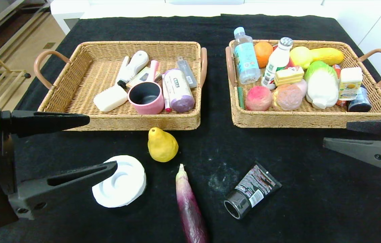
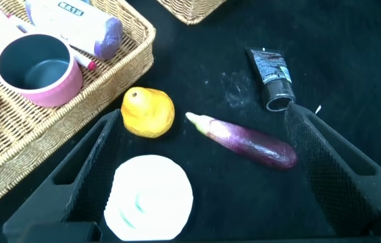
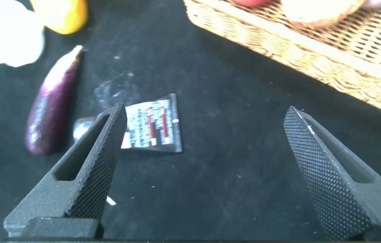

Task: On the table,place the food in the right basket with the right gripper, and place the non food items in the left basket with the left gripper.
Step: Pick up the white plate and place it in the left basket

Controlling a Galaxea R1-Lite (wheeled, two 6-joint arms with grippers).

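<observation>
Left gripper point(image 1: 101, 145) wide open, nothing held; disc point(image 1: 120, 186) just at its 5 o'clock, pear point(image 1: 162, 145) at 3. Right gripper point(image 1: 335, 135) wide open, nothing held; tube point(image 1: 251, 191) at its 8 o'clock, eggplant point(image 1: 190, 209) beyond.

Head view is bright and evenly lit, light reads as diffuse from overhead. White surfaces past the far edge of the table point(image 1: 210, 30) are blown out. Black cloth swallows nearly all shadow; faint soft ones only inside the baskets. Small sheen on the eggplant point(image 1: 190, 209). Both wrist views are softer: the near fingers point(image 3: 82, 175) are blurred, and the white disc point(image 2: 148, 197) is overexposed, its rings barely visible.
</observation>
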